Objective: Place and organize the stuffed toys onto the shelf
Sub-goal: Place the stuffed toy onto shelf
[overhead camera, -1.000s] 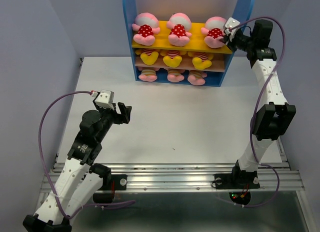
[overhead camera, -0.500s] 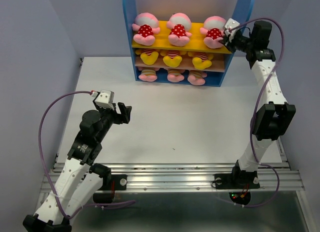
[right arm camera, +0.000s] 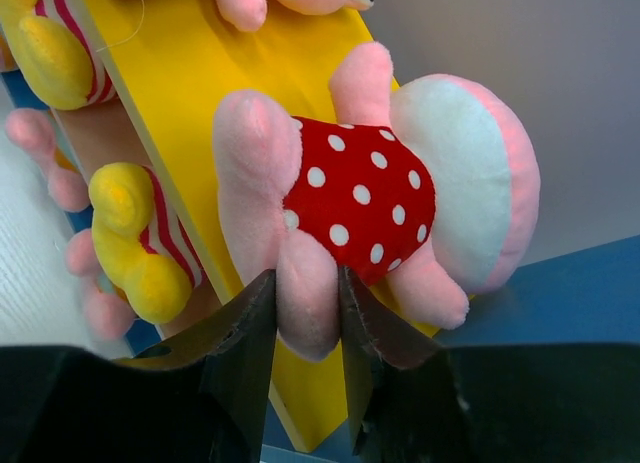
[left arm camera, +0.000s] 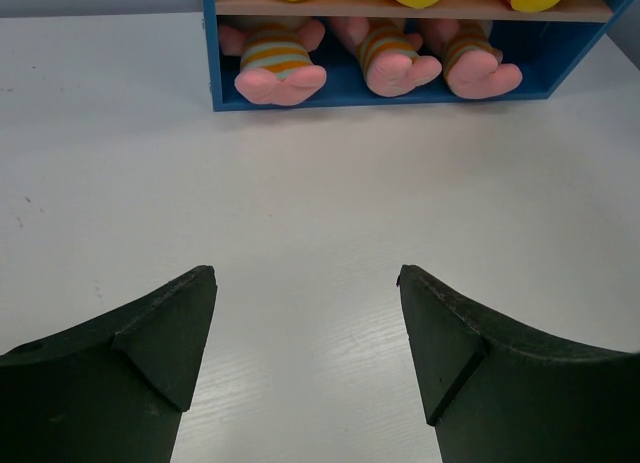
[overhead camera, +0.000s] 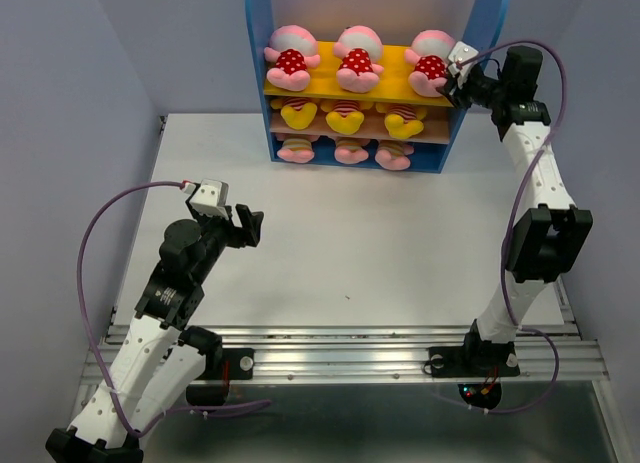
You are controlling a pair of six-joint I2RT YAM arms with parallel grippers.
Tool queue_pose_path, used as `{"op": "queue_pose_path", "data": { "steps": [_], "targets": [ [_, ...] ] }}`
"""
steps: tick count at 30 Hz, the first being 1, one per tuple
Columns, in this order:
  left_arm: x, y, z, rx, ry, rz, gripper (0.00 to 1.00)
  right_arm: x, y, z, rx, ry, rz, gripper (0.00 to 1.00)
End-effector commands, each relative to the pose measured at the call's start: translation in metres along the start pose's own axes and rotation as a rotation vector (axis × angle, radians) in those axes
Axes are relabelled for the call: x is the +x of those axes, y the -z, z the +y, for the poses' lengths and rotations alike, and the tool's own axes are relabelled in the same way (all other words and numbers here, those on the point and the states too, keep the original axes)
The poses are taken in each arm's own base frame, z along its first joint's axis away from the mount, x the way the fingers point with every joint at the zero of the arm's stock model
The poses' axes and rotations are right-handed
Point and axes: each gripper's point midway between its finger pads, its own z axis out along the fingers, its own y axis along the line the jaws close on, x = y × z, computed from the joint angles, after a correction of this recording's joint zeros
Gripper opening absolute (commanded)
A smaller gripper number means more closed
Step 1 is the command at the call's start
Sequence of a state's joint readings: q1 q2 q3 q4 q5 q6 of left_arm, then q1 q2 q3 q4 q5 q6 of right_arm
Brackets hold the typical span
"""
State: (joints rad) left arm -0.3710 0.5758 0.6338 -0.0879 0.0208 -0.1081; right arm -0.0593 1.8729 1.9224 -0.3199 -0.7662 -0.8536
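Observation:
The shelf [overhead camera: 258,43] stands at the table's far edge with stuffed toys on all three boards. Three pink pigs in red dotted outfits lie on the yellow board [overhead camera: 320,85], yellow bears [overhead camera: 347,116] on the middle board, striped pigs [overhead camera: 352,151] on the blue base. My right gripper [overhead camera: 452,75] is at the right end of the yellow board. In the right wrist view its jaws [right arm camera: 307,278] press both sides of one leg of the rightmost dotted pig [right arm camera: 365,188], which rests on the board [right arm camera: 190,93]. My left gripper [overhead camera: 250,226] hovers open and empty over the table [left arm camera: 307,273], facing the striped pigs [left arm camera: 280,63].
The shelf's tall blue right side panel [overhead camera: 487,23] stands just behind the right wrist. A purple cable [overhead camera: 560,73] loops off the right arm. Grey walls close in the white table [overhead camera: 360,243] on the left and at the back.
The right wrist has shifted slightly downward at the shelf's right end, still at the dotted pig. The left arm has not moved.

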Motion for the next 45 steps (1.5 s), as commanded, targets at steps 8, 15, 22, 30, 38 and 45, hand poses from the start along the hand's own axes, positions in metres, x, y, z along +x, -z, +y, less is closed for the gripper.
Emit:
{"op": "queue_pose_path", "data": {
  "steps": [8,15,22,30,38,45],
  "targets": [
    [-0.007,-0.002,0.001,-0.006,-0.012,-0.034,0.84,-0.041,0.02,-0.015,0.062,0.066,-0.057,0.47],
    [-0.008,-0.001,0.001,-0.005,-0.012,-0.036,0.85,-0.054,0.027,-0.016,0.073,0.061,-0.082,0.71],
    [-0.008,-0.002,0.001,-0.005,-0.012,-0.036,0.85,-0.083,0.038,-0.021,0.088,0.034,-0.139,0.82],
    [-0.009,0.0,0.001,-0.004,-0.013,-0.042,0.85,-0.109,0.053,-0.011,0.061,0.013,-0.19,0.89],
    [-0.01,0.001,0.001,-0.004,-0.012,-0.047,0.85,-0.142,0.082,0.013,0.022,-0.057,-0.238,0.97],
    [-0.011,0.002,0.0,0.002,-0.007,-0.053,0.85,-0.161,0.102,0.019,0.049,-0.13,-0.255,0.94]
  ]
}}
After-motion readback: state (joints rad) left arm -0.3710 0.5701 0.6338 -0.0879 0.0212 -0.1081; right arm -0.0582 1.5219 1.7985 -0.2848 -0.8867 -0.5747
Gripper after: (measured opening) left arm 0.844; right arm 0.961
